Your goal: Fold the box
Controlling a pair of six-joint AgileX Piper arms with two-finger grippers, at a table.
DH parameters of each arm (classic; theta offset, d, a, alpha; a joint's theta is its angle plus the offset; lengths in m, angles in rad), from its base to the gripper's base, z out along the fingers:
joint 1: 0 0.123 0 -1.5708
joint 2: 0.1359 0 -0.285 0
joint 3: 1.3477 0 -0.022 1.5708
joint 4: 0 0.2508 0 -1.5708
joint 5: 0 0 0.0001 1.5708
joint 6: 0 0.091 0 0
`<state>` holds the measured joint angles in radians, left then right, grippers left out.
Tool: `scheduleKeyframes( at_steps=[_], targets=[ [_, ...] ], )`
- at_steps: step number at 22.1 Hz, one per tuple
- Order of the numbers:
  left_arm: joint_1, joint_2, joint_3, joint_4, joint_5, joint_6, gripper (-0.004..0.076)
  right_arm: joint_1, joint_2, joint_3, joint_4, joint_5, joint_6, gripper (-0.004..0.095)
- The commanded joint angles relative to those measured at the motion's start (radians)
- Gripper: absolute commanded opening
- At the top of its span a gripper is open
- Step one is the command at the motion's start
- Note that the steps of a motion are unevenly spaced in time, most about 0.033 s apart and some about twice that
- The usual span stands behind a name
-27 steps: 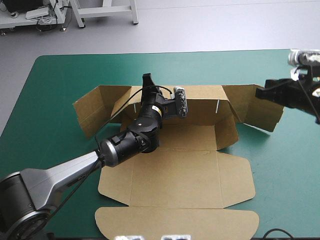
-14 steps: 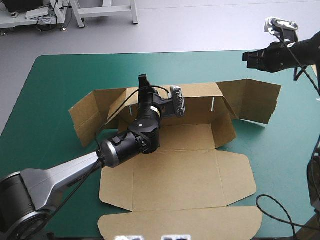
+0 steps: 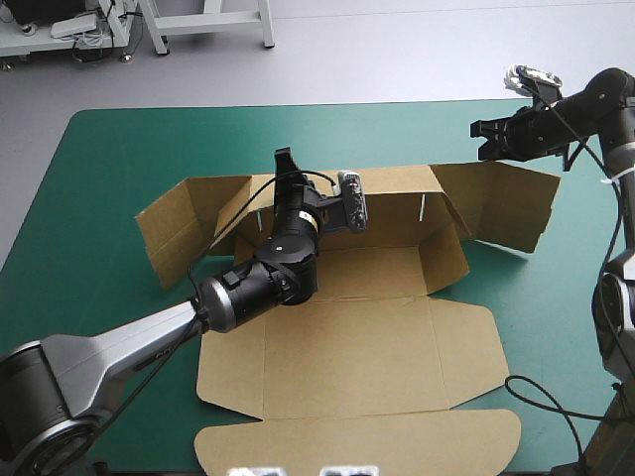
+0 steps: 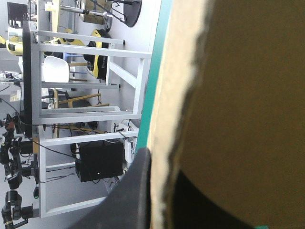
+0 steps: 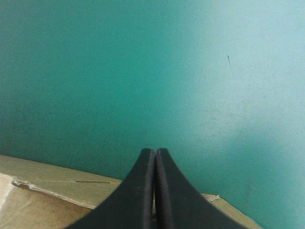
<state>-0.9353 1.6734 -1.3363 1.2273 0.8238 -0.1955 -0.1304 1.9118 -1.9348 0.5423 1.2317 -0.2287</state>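
The brown box (image 3: 357,347) lies on the teal-green cover with its back wall (image 3: 397,203) raised and its base and lid flat. My left gripper (image 3: 288,161) is shut on the back wall's top edge near the left corner. In the left wrist view, the board (image 4: 248,95) runs between the black fingers (image 4: 136,191). My right gripper (image 3: 483,134) is shut and empty, just beyond the top edge of the raised right flap (image 3: 506,203). The right wrist view shows that gripper (image 5: 155,151) closed over the flap's edge (image 5: 43,205), with bare cover (image 5: 143,71) ahead.
The left flap (image 3: 184,223) stands tilted outward at the box's left end. The lid's rounded front flap (image 3: 357,441) reaches close to the table's front edge. A strip of teal-green cover (image 3: 298,129) separates the box from the table's far edge.
My right gripper has come down near the right flap and moved left, above its top edge. The right flap stands about as high as before. The left arm has hardly moved.
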Motion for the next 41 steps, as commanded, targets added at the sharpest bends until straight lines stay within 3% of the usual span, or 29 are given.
scheduleKeyframes(
  at_steps=[1, 16, 20, 29, 32, 35, 38, 41],
  targets=[
    [-0.009, -0.053, -0.027, 0.053, 0.009, -0.019, -0.0009, -0.001, -0.064, 0.026, 0.035, 0.018, -0.001, -0.0013],
    [-0.009, -0.053, -0.027, 0.050, 0.009, -0.087, -0.0009, -0.001, -0.184, 0.313, 0.031, 0.018, -0.104, -0.0013],
    [-0.009, -0.049, -0.027, 0.045, 0.009, -0.085, -0.0009, -0.001, -0.204, 0.432, 0.188, -0.011, -0.264, -0.0013],
    [-0.009, 0.008, -0.027, -0.010, 0.011, -0.018, -0.0009, -0.001, -0.410, 0.817, 0.526, -0.218, -0.651, -0.0013],
    [-0.009, 0.019, -0.027, -0.017, 0.011, -0.018, -0.0009, -0.001, -0.455, 0.924, 0.663, -0.259, -0.893, -0.0013],
    [-0.009, 0.021, -0.027, -0.017, 0.009, -0.018, -0.0009, -0.001, -0.459, 0.960, 0.688, -0.250, -0.990, -0.0010],
    [-0.009, 0.021, -0.027, -0.017, 0.009, -0.018, -0.0009, -0.001, -0.461, 0.961, 0.641, -0.226, -0.990, 0.0013],
    [-0.009, 0.021, -0.027, -0.002, 0.009, -0.042, -0.0009, -0.001, -0.474, 0.961, 0.632, -0.228, -0.983, 0.0139]
  ],
)
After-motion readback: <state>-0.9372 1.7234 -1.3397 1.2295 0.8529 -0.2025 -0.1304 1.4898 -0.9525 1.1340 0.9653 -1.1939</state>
